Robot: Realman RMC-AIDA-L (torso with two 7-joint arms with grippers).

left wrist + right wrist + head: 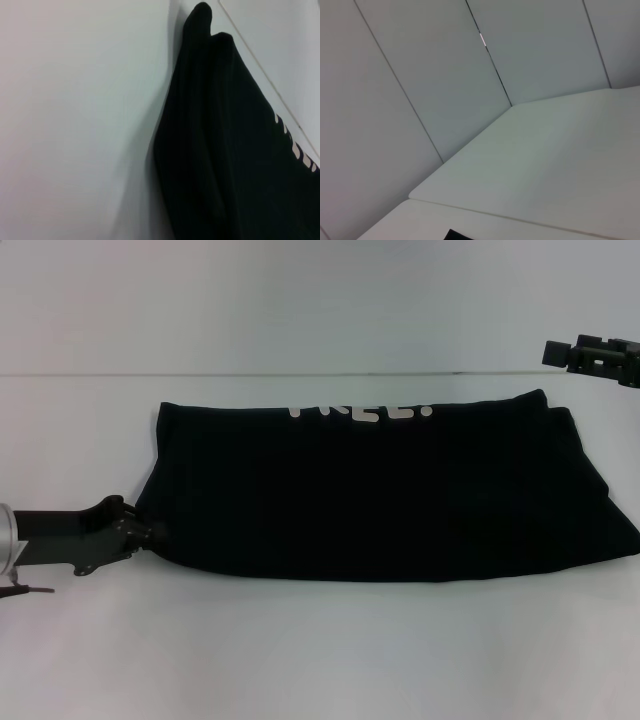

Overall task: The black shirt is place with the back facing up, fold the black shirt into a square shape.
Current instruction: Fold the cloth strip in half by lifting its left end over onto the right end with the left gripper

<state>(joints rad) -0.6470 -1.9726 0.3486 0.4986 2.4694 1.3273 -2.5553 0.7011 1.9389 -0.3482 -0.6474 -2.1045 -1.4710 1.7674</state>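
The black shirt [380, 490] lies on the table [320, 650] as a wide folded band, white lettering [362, 411] at its far edge. Left gripper [150, 532] touches the near-left corner; grip state cannot be told. Right gripper [556, 351] hovers far right, empty; whether it is open or closed cannot be told. Risk: a 1-corner pull could drag and skew the layers.

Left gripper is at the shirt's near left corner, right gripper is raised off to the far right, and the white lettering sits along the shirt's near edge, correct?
Not quite: the lettering runs along the far edge of the shirt, as the head view shows. The left gripper is at the near left corner, and the right gripper is raised at far right.
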